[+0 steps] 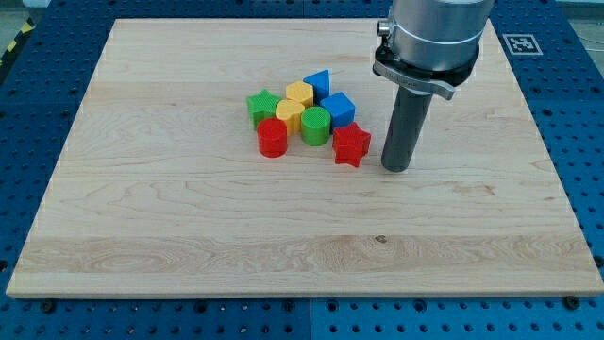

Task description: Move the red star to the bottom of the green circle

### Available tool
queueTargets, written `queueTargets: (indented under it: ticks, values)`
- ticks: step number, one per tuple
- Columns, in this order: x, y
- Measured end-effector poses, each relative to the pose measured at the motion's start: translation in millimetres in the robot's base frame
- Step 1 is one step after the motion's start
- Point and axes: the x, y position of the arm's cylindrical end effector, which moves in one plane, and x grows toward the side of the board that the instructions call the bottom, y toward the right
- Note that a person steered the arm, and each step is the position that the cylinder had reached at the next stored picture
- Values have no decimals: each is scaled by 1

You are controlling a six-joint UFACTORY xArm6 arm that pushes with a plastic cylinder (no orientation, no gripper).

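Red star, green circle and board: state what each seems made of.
Red star: likely plastic, matte, with fine ridged layers, perhaps printed. Green circle: same ridged matte look, probably plastic. Board: pale wood with visible grain and a small knot, smooth finish.

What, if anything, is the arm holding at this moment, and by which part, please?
Nothing is held. My tip rests on the board just to the view's right of the red star, with a small gap between them, so it touches no block.
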Motion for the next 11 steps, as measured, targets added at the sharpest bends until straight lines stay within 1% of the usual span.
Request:
queueTargets:
  ticks: [2,4,6,8,9,10,11]
  values:
    - [0,-4]
    - [2,-33]
    - [-26,-17]
    - [-49,-16]
    - [-53,-17]
    - [-53,-30]
    - [-46,-42]
